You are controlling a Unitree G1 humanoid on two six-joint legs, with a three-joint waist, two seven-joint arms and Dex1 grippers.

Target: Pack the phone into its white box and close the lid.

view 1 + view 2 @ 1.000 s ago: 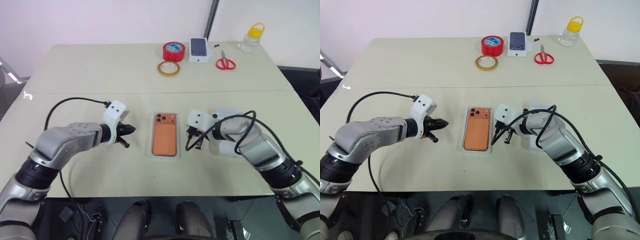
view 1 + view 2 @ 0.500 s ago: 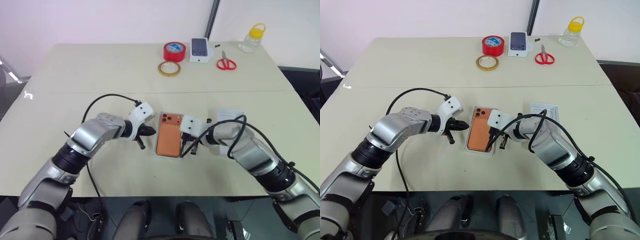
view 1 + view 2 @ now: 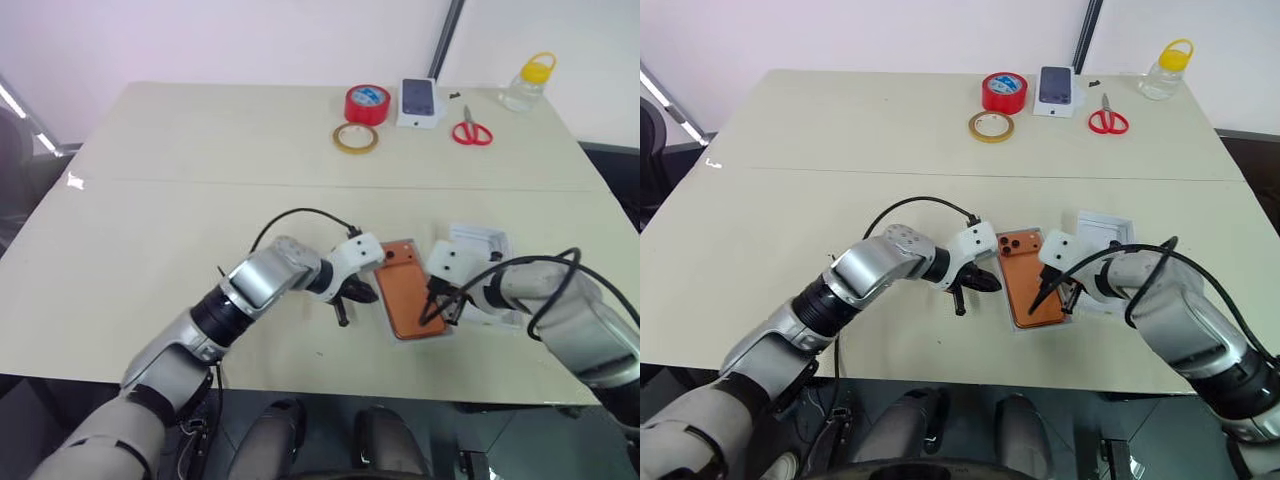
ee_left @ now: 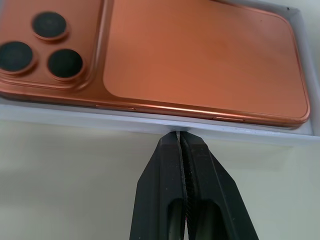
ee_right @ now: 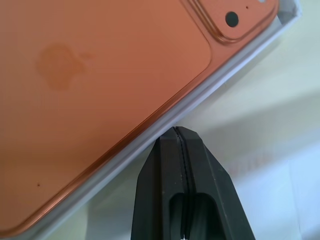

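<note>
The left gripper (image 3: 352,296) sits a little below the middle of the head pictures, and its two black fingers (image 4: 182,165) are pressed flat together with nothing between them. Their tips are right at one long wall of the white box (image 4: 150,126). The right gripper (image 3: 438,310) is low and right of the middle, also squeezed shut and holding nothing, with its tips at the other long wall of the box. So the box sits between the two grippers, turned a bit slanted on the table. The phone (image 3: 405,293) is already lying in the box, orange back up, with its three camera eyes at the end nearer the top of the picture. That part of the job looks done. The lid is not on the box, so closing it is what is left, I think. Just to the right of the box, partly under the right arm, lies a flat white piece (image 3: 483,243); I cannot tell if it is the lid. All of this sits on a pale cream table (image 3: 180,170). Far up near the top of the picture are a red tape roll (image 3: 367,104), a tan tape ring (image 3: 356,138), a small white phone box (image 3: 420,102), red scissors (image 3: 470,131) and a clear bottle with a yellow cap (image 3: 527,82). Behind the table is a plain light wall with a dark pole (image 3: 448,38).
</note>
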